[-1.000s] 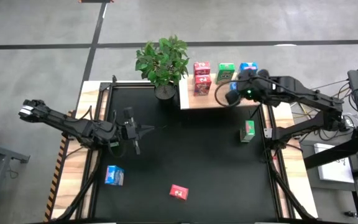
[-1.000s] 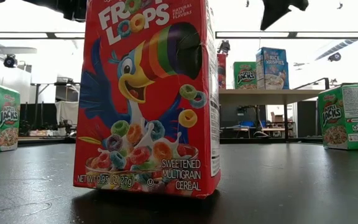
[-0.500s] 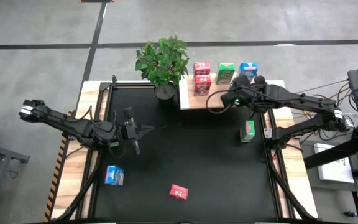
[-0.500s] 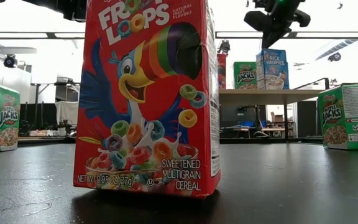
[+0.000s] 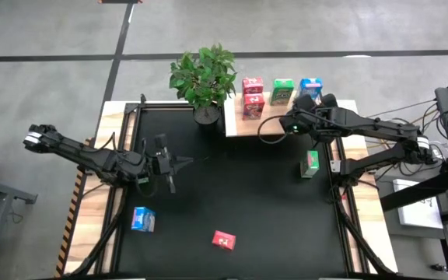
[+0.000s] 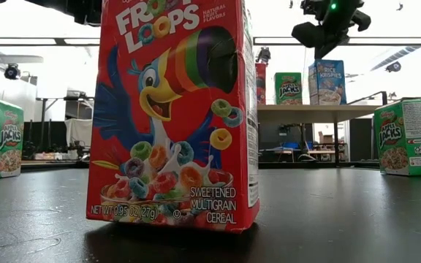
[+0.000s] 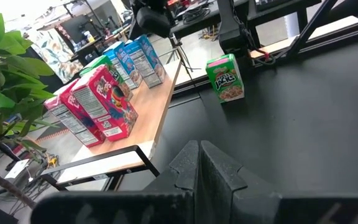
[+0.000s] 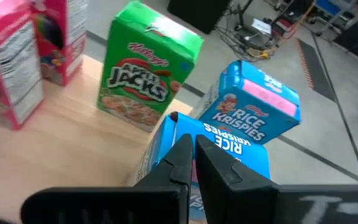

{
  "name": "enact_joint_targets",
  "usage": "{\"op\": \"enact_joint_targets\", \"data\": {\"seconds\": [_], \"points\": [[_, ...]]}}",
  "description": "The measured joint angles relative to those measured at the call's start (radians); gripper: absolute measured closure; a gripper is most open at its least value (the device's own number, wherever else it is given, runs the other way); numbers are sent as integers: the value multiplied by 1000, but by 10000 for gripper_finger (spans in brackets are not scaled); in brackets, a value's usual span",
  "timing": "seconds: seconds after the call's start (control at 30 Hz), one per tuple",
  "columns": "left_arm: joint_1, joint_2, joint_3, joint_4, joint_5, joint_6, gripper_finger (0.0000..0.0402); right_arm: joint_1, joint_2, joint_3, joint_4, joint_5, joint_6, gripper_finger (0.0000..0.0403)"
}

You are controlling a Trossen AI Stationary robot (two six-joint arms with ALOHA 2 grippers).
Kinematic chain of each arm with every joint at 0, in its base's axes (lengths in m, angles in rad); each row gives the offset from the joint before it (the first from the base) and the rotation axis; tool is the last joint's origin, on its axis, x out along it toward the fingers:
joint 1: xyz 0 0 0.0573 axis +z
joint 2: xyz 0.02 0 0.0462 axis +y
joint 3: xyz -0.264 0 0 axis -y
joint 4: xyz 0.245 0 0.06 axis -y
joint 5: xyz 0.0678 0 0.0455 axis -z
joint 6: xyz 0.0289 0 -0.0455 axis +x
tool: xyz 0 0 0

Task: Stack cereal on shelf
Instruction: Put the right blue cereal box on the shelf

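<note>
Straightening seems to be the step in hand. The right hand [image 5: 290, 125] hovers over the pale light-wood shelf plank [image 5: 243, 124] at the worktop's [image 5: 232, 194] 1 o'clock corner, fingers pinched together and holding nothing. In its wrist view one blue Rice Krispies box [image 8: 260, 115] sits skewed in front of the other, beside the green Apple Jacks box [image 8: 148, 81] and the pink-red boxes [image 8: 17, 56].

To do it well, the closed fingertips should press low and slowly on the jutting corner. A high or quick push would likely tip the light cardboard box off the shelf or into the green box beside it.

Four boxes are not yet shelved: green [image 5: 310, 162] at 3 o'clock, pink-red [image 5: 224, 240] at 6 o'clock, blue [image 5: 142, 219] at 8 o'clock and another green by the left arm. The left hand [image 5: 179, 162] waits at 9 o'clock, closed and empty.
</note>
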Motion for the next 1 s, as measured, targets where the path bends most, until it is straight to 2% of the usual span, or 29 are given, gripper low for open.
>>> {"op": "enact_joint_targets", "data": {"seconds": [0.37, 0.73, 0.83, 1.0], "points": [[0, 0, 0, -4, 0, 0, 402, -70, -1, -40, 16, 35, 34, 391], [0, 0, 0, -7, 0, 0, 402, -38, -1, 91, 8, 1, -3, 391], [0, 0, 0, -7, 0, 0, 402, -18, -1, 141, 8, -86, 5, 390], [0, 0, 0, -10, 0, 0, 402, -14, -2, 216, -76, -379, 80, 390]]}}
